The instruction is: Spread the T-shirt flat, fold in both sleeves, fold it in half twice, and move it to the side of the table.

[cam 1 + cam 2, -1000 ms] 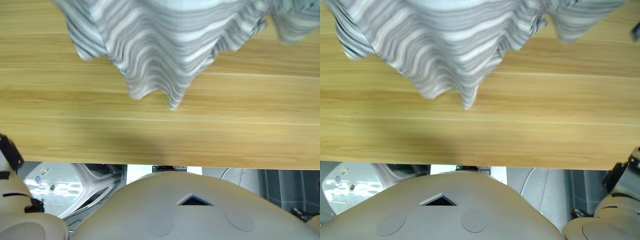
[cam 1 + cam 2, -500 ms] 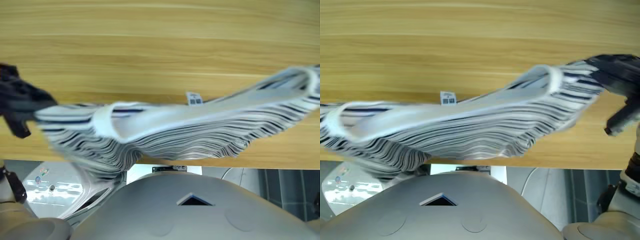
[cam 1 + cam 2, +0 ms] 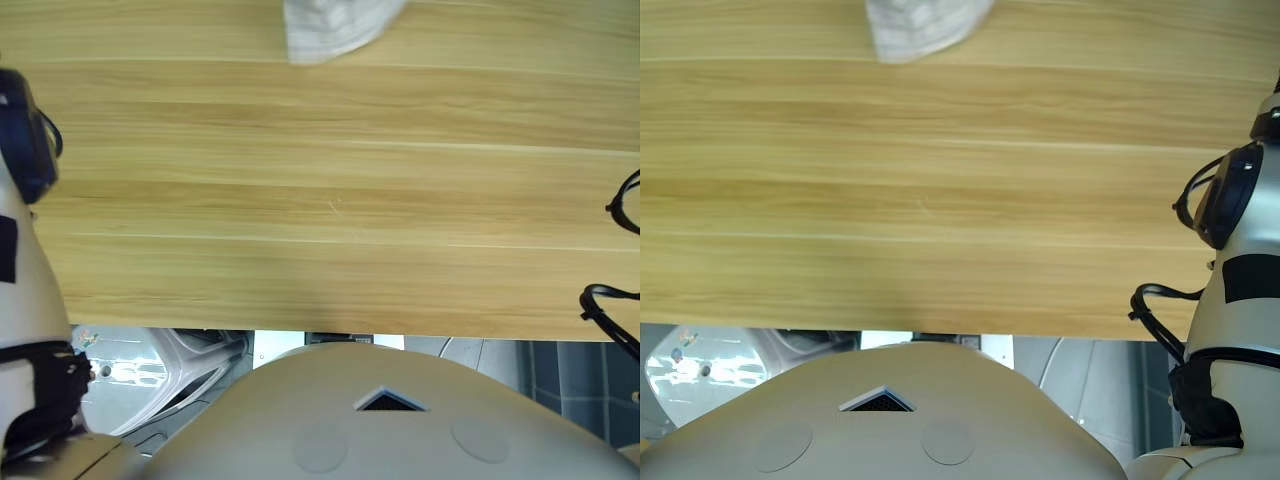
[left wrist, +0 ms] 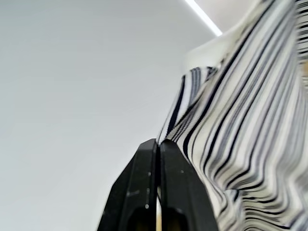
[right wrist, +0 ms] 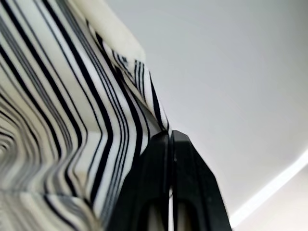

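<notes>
The left gripper (image 4: 158, 144) is clenched, its two black fingers pressed together on a fold of the striped T-shirt (image 4: 250, 120) close to a pale ribbed edge. The right gripper (image 5: 169, 137) pinches another striped fold of the same cloth in the same way, and behind both is a white ceiling (image 4: 72, 72). In the head views a pale corner of the T-shirt hangs in at the far side of the wooden table (image 3: 330, 200); whether it touches the wood cannot be told.
</notes>
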Available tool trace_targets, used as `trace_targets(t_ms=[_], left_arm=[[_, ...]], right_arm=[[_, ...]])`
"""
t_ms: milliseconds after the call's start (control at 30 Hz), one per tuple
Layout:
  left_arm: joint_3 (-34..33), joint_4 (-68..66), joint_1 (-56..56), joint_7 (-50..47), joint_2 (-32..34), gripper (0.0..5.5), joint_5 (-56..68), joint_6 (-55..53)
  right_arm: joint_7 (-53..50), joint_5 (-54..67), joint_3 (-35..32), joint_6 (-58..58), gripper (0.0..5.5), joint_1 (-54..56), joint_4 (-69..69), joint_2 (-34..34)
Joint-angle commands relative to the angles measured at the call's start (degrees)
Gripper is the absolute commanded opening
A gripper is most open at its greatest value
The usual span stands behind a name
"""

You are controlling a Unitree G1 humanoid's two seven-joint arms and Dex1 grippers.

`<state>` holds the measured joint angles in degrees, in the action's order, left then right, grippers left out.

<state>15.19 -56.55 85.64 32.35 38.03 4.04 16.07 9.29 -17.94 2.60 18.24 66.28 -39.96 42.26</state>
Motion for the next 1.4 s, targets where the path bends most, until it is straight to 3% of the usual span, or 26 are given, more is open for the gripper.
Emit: trace_targets(t_ms=[33,100,167,267,367,667,1100,1133,1400], left_arm=[[-4.1,-4.3,-2.8,-16.5,13.3,0.04,-11.3,26.1],[9.0,-7.3,-29.0,-3.1,7.4,0.04,-17.4,32.3],[16.0,-2.9,-45.2,4.7,5.1,0.04,-17.4,36.7],[25.1,21.4,-61.4,20.5,11.5,0.04,-2.3,34.6],[25.7,38.6,-68.2,27.6,19.1,0.04,7.8,30.3],[18.4,47.6,-74.6,37.0,22.7,0.04,7.4,21.1],[12.4,45.4,-75.9,41.4,22.8,0.04,0.1,19.1],[12.1,44.8,-75.9,41.7,22.9,0.28,-0.6,18.9],[10.2,44.4,-78.2,42.9,22.3,1.65,-1.5,17.4]], right_arm=[[-11.5,-12.5,1.0,9.9,0.00,-7.1,3.5,12.5],[3.0,-10.1,11.7,16.5,0.00,-23.2,0.5,6.1],[13.7,-8.0,20.0,21.9,0.00,-33.4,5.9,6.8],[27.3,2.7,24.4,23.9,0.00,-41.3,18.7,14.0],[32.8,10.9,23.8,24.6,0.00,-46.9,27.4,18.3],[42.9,16.4,20.2,21.0,0.00,-56.6,36.8,21.2],[50.8,11.8,21.5,16.5,0.00,-66.6,46.8,21.2],[51.3,12.4,21.2,16.0,0.00,-67.2,47.5,21.3],[53.9,15.8,18.6,12.6,1.62,-69.9,51.0,22.1]])
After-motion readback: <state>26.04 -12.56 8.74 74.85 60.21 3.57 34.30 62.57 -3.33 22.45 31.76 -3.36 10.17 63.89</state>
